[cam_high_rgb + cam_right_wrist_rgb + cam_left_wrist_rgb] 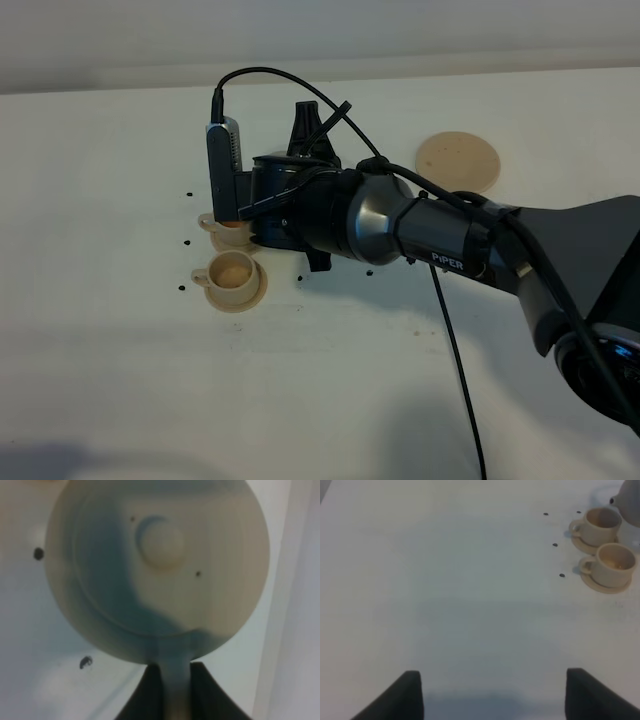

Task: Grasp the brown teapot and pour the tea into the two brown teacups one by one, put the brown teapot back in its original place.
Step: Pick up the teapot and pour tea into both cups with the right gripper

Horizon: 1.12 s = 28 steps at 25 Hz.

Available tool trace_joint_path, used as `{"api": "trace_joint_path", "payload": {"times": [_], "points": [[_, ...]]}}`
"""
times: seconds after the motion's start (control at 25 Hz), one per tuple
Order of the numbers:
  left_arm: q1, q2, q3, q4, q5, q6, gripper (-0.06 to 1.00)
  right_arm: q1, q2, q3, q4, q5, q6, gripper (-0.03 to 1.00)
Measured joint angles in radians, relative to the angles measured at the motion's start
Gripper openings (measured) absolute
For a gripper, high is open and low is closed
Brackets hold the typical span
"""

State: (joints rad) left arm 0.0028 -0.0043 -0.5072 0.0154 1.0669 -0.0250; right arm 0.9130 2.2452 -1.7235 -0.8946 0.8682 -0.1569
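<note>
In the right wrist view the brown teapot (160,565) fills the picture from above, knobbed lid toward the camera, with my right gripper (175,692) shut on its loop handle. From high up, the right arm (400,225) reaches across to the left and hides the teapot. The two brown teacups sit on small saucers just left of that wrist: one (232,275) in plain sight, the other (228,232) half covered. In the left wrist view the teapot's spout (622,500) hangs just above the farther cup (602,524), with the other cup (615,562) beside it. My left gripper (492,695) is open and empty, well away.
The flat round beige saucer disc (457,162) lies bare at the back right. Small black dots (185,243) mark the white table (120,380) around the cups. A black cable (455,370) trails from the right arm toward the front edge.
</note>
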Motion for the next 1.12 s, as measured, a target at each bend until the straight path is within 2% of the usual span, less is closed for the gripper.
{"api": "trace_joint_path", "payload": {"times": [1.12], "points": [[0.000, 0.000, 0.000, 0.000, 0.000, 0.000, 0.57, 0.018, 0.000, -0.005, -0.089, 0.023, -0.022, 0.09]]}}
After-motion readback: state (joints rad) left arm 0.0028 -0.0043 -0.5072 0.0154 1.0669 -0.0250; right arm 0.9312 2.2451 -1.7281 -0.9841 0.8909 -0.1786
